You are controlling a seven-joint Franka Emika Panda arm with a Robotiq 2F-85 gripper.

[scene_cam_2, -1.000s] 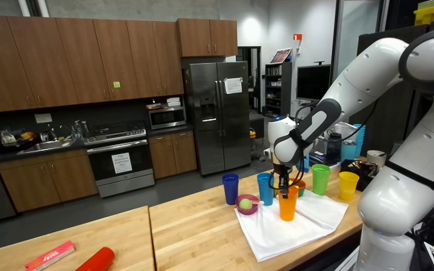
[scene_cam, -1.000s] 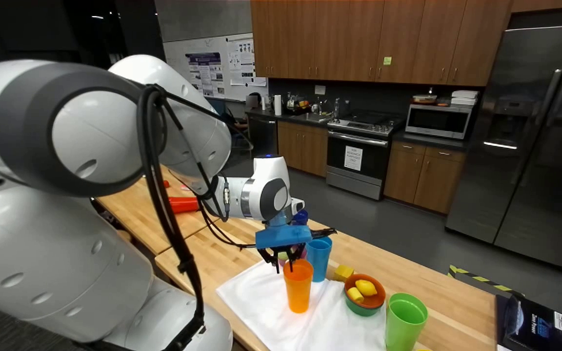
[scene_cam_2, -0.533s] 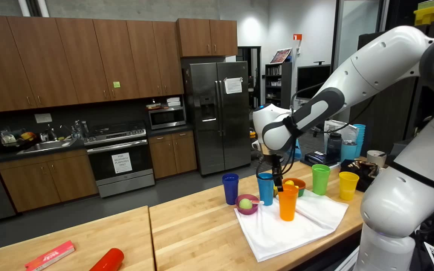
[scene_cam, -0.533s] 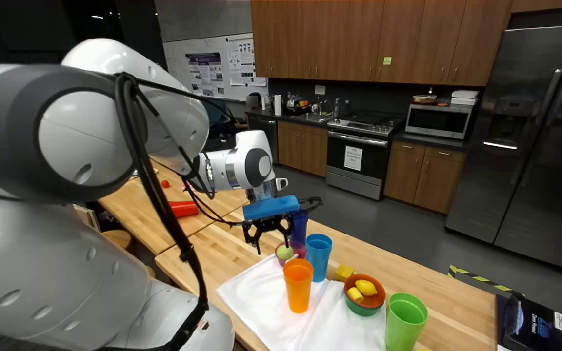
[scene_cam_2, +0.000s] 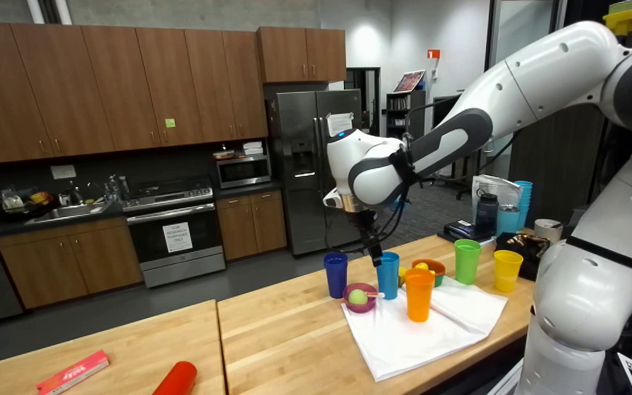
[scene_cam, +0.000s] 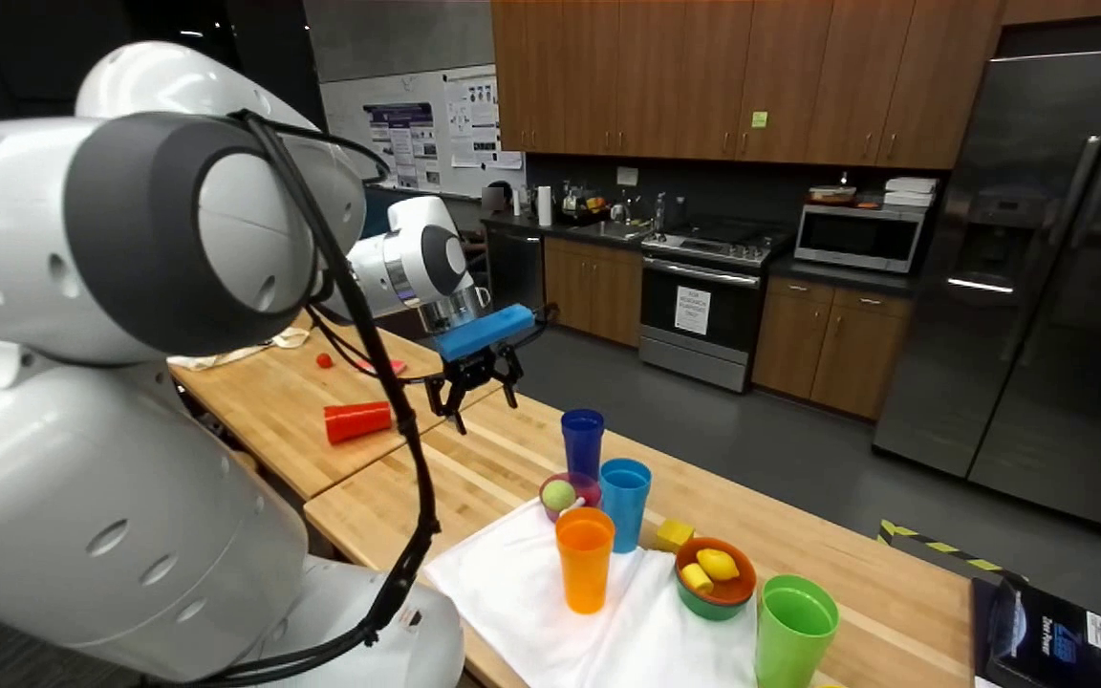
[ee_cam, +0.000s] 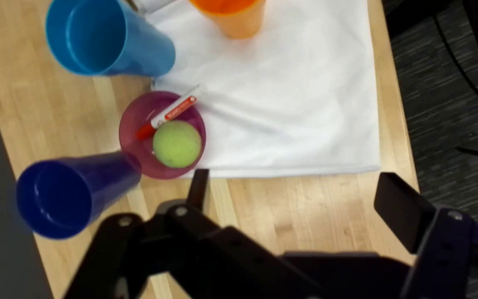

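Above the wooden table (scene_cam_2: 283, 329) | gripper (scene_cam: 486, 416) — jaws spread apart | purple bowl (ee_cam: 139, 118) — apparently nearest

Dk blue cup (ee_cam: 79, 193) upright, nr purp bowl (ee_cam: 139, 114)

Brown wood-grain cabinets (scene_cam_2: 118, 90), wall-hung; steel refrigerator (scene_cam_2: 300, 203), double-door; oven (scene_cam: 734, 313), bears paper notice (scene_cam: 692, 311); smooth grey floor (scene_cam: 799, 463); whiteboard (scene_cam: 398, 90), bears posters (scene_cam: 405, 145).

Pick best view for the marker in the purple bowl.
Wrist view: marker shows large and lengthwise, red markings clear. In both exterior views only a small part shows, at the rim of the bowl.
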